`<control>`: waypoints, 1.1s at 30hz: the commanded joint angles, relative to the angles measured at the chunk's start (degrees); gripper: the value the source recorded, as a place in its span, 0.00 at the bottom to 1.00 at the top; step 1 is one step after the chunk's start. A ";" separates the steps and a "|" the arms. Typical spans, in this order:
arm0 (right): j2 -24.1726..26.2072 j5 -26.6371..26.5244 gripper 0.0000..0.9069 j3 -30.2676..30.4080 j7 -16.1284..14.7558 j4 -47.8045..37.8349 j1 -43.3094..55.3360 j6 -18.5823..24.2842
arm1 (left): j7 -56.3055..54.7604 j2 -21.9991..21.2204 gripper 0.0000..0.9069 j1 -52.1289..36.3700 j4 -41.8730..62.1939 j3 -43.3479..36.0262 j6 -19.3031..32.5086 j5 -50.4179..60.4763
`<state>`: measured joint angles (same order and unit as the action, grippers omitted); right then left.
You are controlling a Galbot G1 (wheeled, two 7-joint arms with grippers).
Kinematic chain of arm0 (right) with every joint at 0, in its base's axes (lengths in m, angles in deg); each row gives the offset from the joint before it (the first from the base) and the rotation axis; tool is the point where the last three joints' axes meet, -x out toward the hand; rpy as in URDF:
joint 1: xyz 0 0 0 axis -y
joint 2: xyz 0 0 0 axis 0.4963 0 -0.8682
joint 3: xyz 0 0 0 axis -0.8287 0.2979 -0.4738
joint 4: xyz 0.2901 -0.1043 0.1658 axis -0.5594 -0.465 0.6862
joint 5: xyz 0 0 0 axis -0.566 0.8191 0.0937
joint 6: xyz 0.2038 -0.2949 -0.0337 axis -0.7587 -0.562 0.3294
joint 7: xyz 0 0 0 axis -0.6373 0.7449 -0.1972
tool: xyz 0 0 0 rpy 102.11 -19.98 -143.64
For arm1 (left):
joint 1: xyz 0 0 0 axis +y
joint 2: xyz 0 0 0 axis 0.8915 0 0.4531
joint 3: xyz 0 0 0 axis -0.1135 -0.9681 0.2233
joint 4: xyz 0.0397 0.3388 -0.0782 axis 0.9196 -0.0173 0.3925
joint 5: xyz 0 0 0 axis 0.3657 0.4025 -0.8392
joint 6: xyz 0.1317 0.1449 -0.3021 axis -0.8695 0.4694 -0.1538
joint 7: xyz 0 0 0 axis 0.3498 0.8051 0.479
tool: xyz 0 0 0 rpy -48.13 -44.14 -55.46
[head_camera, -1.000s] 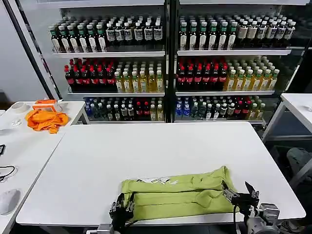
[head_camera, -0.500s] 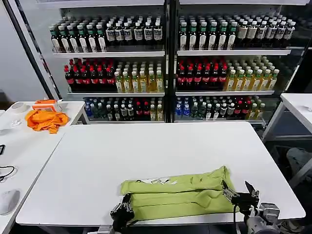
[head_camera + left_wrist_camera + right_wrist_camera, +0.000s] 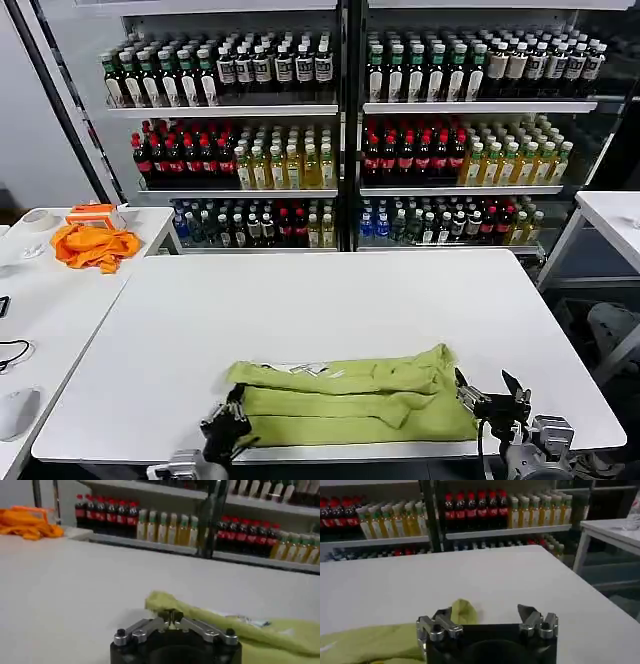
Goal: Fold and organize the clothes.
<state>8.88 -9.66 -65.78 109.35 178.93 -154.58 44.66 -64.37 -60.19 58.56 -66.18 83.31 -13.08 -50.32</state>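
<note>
From the head camera I have the lime-green short-sleeved cotton T-shirt lying folded into a long band across the near part of the white rectangular table, close to the front edge, with its small white neck label showing on the upper fold towards the left end. My left gripper sits at the shirt's left end by the near edge of the table; on the left wrist camera the left gripper has its two metal fingers drawn together at the tip, pinching the bunched corner of the lime shirt, so I read it as clamped on the cloth. My right gripper is at the shirt's right end, just beside the fabric; on the right wrist camera the right gripper has its fingers spread well apart, with one finger next to the raised fold of the shirt and the other over bare tabletop, holding nothing. The shirt's right end bulges up slightly near that gripper. Off to my left, on a separate white side table, a crumpled bright orange cloth lies well apart from the shirt. Behind the table stand glass-fronted shelves of bottled drinks, with rows of dark, red and yellow bottles.
</note>
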 commanded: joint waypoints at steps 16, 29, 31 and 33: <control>0.15 -0.25 1.00 0.31 -0.05 -0.25 0.35 -0.13 | 2.70 5.87 0.42 -5.67 6.92 9.84 -4.84 -8.37; 0.07 -0.33 1.00 -0.26 -0.03 -0.35 -0.11 -0.20 | 2.21 4.40 1.00 -8.89 9.58 8.07 -5.29 -7.91; -0.01 -0.32 1.00 -0.24 0.02 -0.41 0.04 -0.23 | 1.96 4.07 1.00 -8.04 8.89 8.13 -5.53 -7.55; -0.08 -0.33 1.00 -0.25 0.02 -0.46 0.10 -0.24 | 1.87 3.48 1.00 -6.67 8.01 8.34 -5.53 -7.30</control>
<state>8.81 -10.00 -65.97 109.33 178.54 -154.50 44.42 -62.37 -55.89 51.32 -58.21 91.53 -17.94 -58.07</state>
